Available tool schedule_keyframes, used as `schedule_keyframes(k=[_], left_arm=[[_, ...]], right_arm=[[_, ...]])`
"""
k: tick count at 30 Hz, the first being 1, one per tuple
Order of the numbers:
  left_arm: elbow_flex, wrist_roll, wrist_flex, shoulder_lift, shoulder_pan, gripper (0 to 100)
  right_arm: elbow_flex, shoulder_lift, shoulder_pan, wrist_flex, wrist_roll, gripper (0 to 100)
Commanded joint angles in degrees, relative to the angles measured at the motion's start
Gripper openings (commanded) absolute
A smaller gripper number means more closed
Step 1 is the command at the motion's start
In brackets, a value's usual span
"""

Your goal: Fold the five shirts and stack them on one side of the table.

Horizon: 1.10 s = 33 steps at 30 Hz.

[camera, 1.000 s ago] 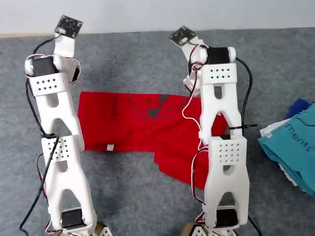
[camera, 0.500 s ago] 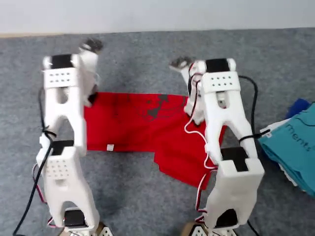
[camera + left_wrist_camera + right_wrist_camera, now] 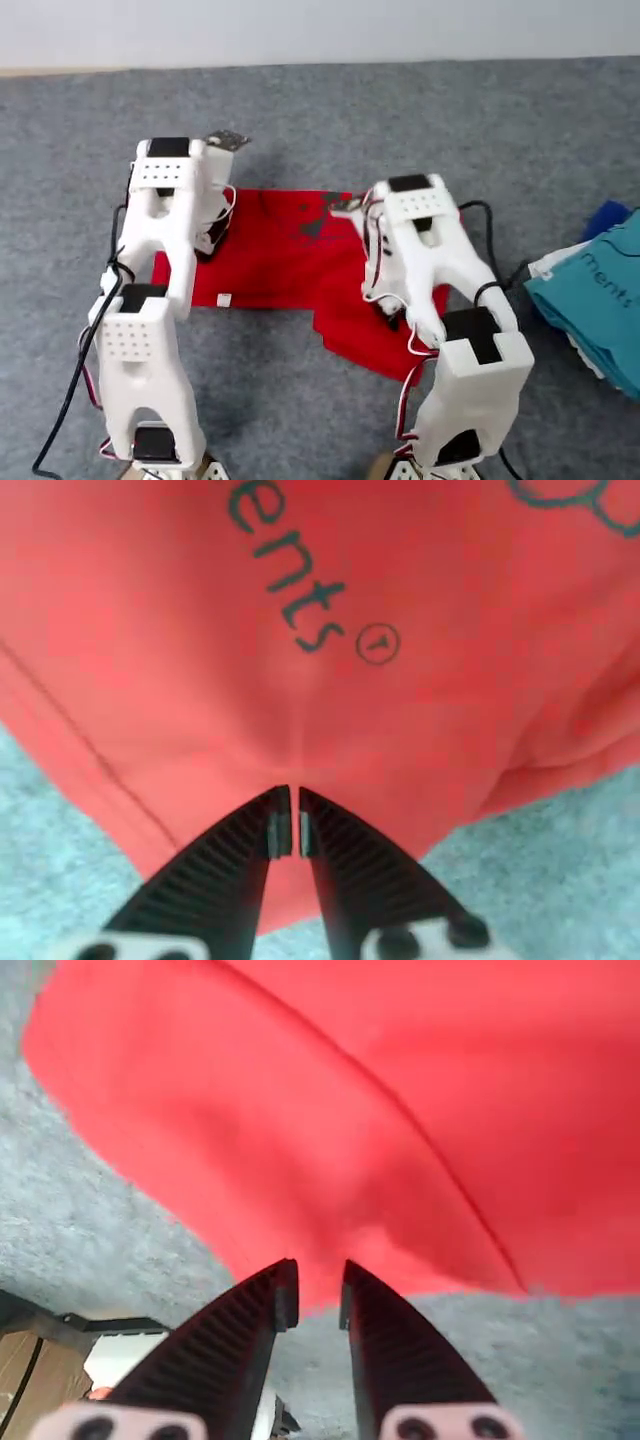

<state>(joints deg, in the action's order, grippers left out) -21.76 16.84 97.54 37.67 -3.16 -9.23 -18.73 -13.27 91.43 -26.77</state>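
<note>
Red shirt point(image 3: 280, 255), flat at centre of high view on table point(image 3: 300, 110): left gripper point(image 3: 285, 825) shut over its cloth, not holding it, right gripper point(image 3: 318, 1295) still closing at its hem; once both hold it, lifting evenly should give a straight fold.

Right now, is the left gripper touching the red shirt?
Touching. The left wrist view shows the left gripper shut and empty at the red shirt, with a crease in the cloth running out from its tips.
</note>
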Motion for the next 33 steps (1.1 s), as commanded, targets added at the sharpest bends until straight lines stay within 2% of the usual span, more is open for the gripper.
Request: schedule_keyframes(k=[1,7,14,21,28,33], left_arm=[[0.0,-0.2,1.6,0.6,0.3,2],[0.0,3.1,1.5,3.3,-2.0,2],[0.0,6.3,1.7,4.0,-7.4,2],[0.0,8.6,2.8,3.7,-8.4,2],[-0.4,8.4,3.1,3.4,-8.9,2],[0.0,8.4,3.1,-3.3,-8.7,2]], right_arm=[[-5.2,3.6,0.0,-4.4,0.5,7.2],[-11.2,3.6,3.6,-8.3,-0.1,7.2],[-12.2,3.6,9.5,-7.3,-4.5,7.2],[-12.7,3.7,13.7,-5.0,-7.6,7.2],[-12.7,11.2,14.0,-1.6,-8.2,7.1],[-12.7,19.0,13.9,2.2,-8.3,7.1]])
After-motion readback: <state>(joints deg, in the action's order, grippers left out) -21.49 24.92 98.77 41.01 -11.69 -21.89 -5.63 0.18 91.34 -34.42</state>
